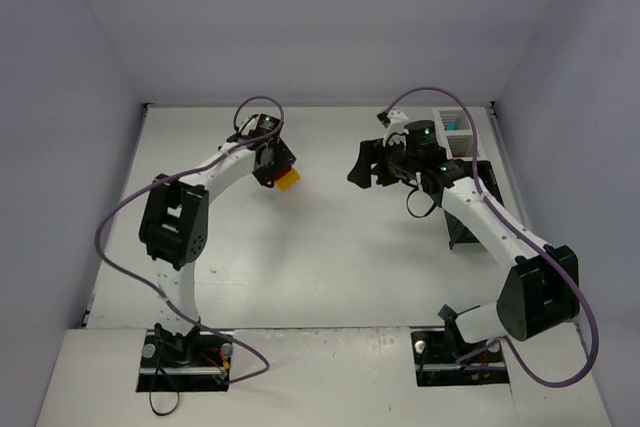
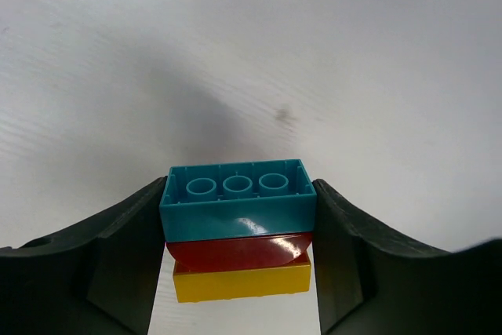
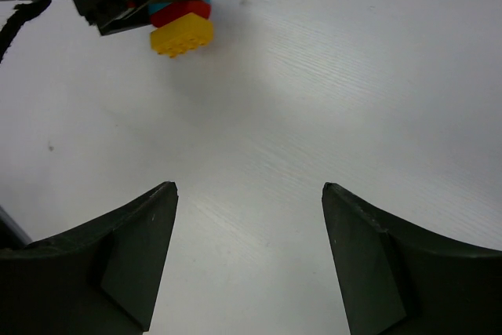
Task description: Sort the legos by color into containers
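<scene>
At the upper middle of the overhead view, the left pincer [image 1: 272, 160] holds a stack with a yellow brick [image 1: 288, 181] at the bottom, which shows just below and to the right of it, above the tabletop [image 1: 330, 257]. To the right, well apart, the right pincer [image 1: 368, 162] is seen with nothing in it. At the upper right, one white container [image 1: 441, 117] is found with a cyan piece [image 1: 456, 128] inside. Black containers [image 1: 463, 230] are joined below it, but they are partly hidden by the right arm, so their number and contents cannot be told.

Low in the left wrist view, a stack of three is counted: one cyan brick [image 2: 235, 208] on top, one red brick [image 2: 239, 250] under it, and the yellow one lowest. The cyan brick is touched at both ends by the fingers [image 2: 118, 260], so the pincer is closed on it.

Across the bottom of the right wrist view, the right pincer is held wide over bare tabletop. The same stack is seen at the upper left, in the left pincer.
</scene>
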